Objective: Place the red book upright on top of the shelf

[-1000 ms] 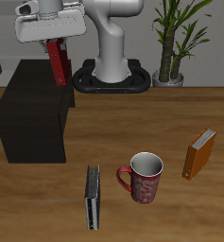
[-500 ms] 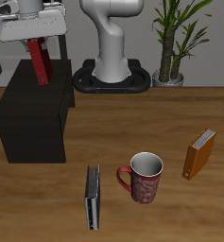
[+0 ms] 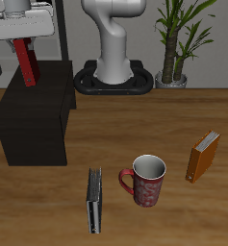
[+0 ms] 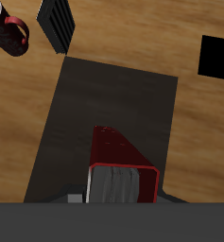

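Observation:
My gripper (image 3: pixel 23 43) is shut on the red book (image 3: pixel 27 64), which hangs upright below it over the back part of the black shelf (image 3: pixel 34 120), with a small gap above the flat top. In the wrist view the red book (image 4: pixel 118 161) points down at the shelf's top (image 4: pixel 113 95), and my fingers show in part on either side of the book's upper edge.
A dark grey-black book (image 3: pixel 93 199) stands near the table's front edge beside a red patterned mug (image 3: pixel 146 180). An orange-brown book (image 3: pixel 203 156) stands farther along. The robot's base (image 3: pixel 114 77) and a potted plant (image 3: pixel 176 43) are at the back.
My gripper has carried the red book sideways, away from the robot's base, from over the shelf's inner edge to above its top.

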Motion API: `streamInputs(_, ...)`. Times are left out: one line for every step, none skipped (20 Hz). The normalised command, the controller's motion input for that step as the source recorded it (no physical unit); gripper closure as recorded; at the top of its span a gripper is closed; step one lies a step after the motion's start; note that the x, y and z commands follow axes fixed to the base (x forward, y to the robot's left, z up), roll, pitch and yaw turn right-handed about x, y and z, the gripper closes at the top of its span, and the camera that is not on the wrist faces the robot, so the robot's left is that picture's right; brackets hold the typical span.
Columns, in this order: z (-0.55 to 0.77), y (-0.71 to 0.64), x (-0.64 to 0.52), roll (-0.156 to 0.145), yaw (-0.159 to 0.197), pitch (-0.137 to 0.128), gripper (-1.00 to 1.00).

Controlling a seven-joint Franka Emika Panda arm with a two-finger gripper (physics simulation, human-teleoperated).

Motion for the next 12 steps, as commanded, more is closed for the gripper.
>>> streamInputs(-0.15,-0.1,0.11,0.009,-0.061,0.025,1.0)
streamInputs(-0.08,-0.11,0.09,-0.062,0.033,-0.008,1.0)
streamInputs(-0.11,-0.1,0.09,-0.056,-0.044,-0.018,1.0)
streamInputs(-0.2,0.01,0.12,0.019,-0.036,0.032,1.0)
streamInputs(-0.17,0.02,0.08,-0.029,-0.001,0.003,1.0)
streamInputs(-0.15,0.14,0.1,0.027,-0.021,-0.024,1.0)
streamInputs(-0.29,0.12,0.1,0.065,0.025,0.043,1.0)
streamInputs(-0.15,0.14,0.08,-0.032,-0.016,0.01,1.0)
streamInputs(-0.26,0.24,0.05,0.087,-0.023,0.011,1.0)
streamInputs(-0.26,0.05,0.07,0.038,-0.043,0.07,1.0)
streamInputs(-0.33,0.19,0.01,0.009,-0.026,0.018,1.0)
streamInputs(-0.25,0.24,0.08,0.078,-0.027,0.056,1.0)
